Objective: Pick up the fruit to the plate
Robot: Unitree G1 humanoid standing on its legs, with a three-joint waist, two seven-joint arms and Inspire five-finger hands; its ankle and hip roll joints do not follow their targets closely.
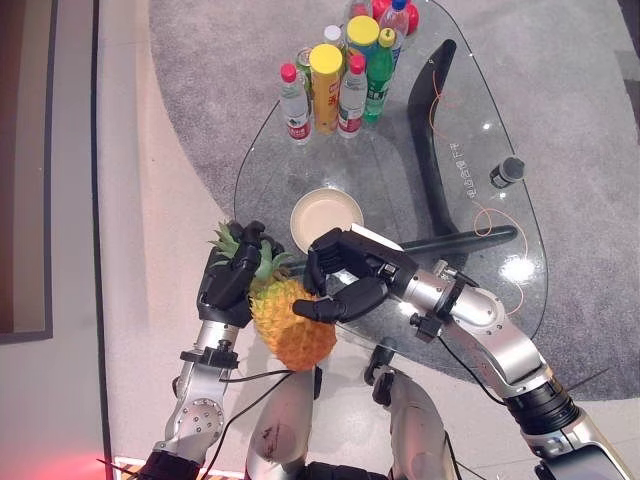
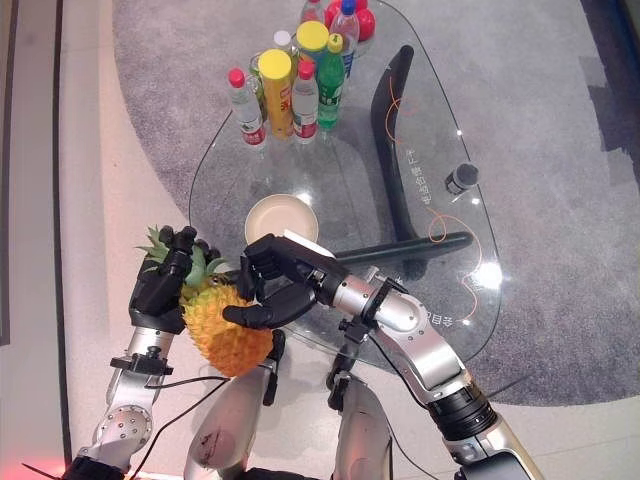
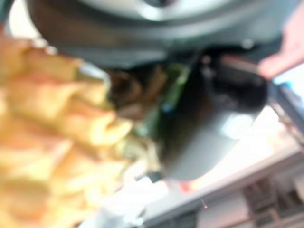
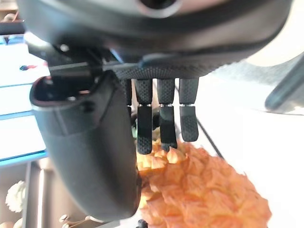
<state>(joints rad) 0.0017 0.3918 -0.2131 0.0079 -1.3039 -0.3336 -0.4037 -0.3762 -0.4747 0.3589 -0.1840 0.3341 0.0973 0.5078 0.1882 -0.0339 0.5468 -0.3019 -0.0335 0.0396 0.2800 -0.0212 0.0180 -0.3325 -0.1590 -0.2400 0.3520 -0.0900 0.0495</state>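
- Pineapple, orange-yellow and knobbly with a green leafy crown (image 1: 290, 325), is being carried off the near edge of the counter, not yet on the plate.
- The left hand (image 1: 228, 280) is clenching round the crown; the right hand (image 1: 345, 275) is curling its fingers against the fruit's upper side.
- Next, I reckon, the right hand needs to be letting go of it, leaving it held in the left hand.
- The clear glass counter (image 1: 500, 290) is standing on grey carpet (image 1: 590, 120), with a cluster of plastic bottles (image 1: 340, 75) at its far end.
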